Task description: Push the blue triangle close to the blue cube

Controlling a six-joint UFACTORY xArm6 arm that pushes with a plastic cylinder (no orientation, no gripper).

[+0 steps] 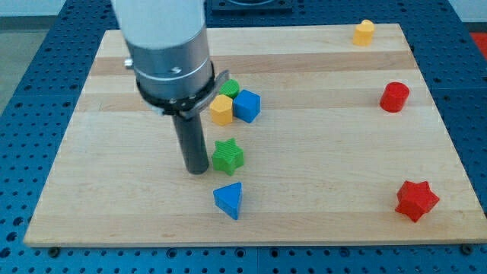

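Observation:
The blue triangle (229, 199) lies near the board's bottom edge, at the view's centre. The blue cube (246, 105) sits higher up, touching a yellow block (221, 109), with a green block (229, 87) just behind them. A green star (227, 155) lies between the cube and the triangle. My tip (197, 168) rests on the board just left of the green star, above and left of the blue triangle, apart from it.
A yellow block (364, 32) sits at the top right, a red cylinder-like block (394, 97) at the right, a red star (416, 200) at the bottom right. The wooden board (114, 205) lies on a blue pegboard surface. The arm's body hides the upper left.

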